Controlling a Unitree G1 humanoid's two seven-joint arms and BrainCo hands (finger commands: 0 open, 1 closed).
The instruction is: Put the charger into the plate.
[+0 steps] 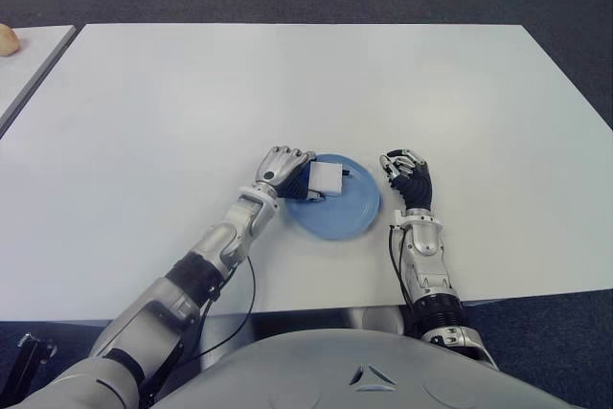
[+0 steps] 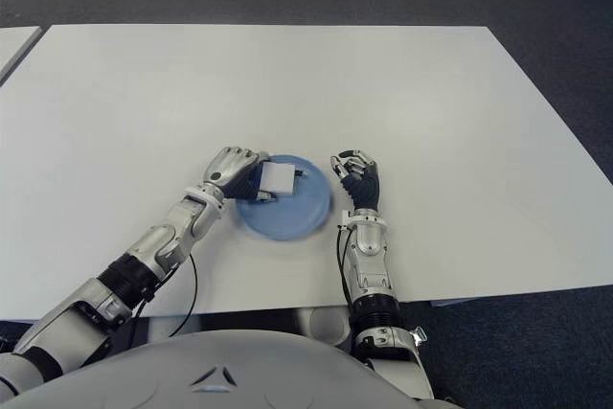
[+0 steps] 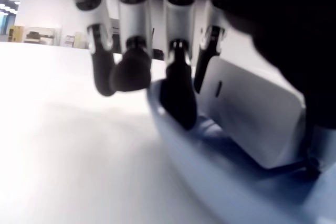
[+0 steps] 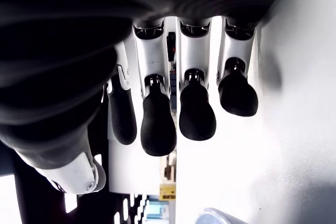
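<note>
A blue plate (image 1: 352, 215) lies on the white table (image 1: 306, 83) near its front edge. My left hand (image 1: 285, 171) is at the plate's left rim, fingers curled around a white charger (image 1: 326, 177) held over the plate's left part. In the left wrist view the charger (image 3: 252, 108) sits between the fingers (image 3: 177, 90) and the thumb side, low over the plate's blue rim (image 3: 210, 182); whether it touches the plate I cannot tell. My right hand (image 1: 406, 174) shows just right of the plate, its fingers (image 4: 178, 114) curled on nothing.
A second table (image 1: 24, 64) adjoins at the far left, with a beige object (image 1: 8, 40) at its edge. Dark carpet surrounds the tables. The table's front edge runs close behind both forearms.
</note>
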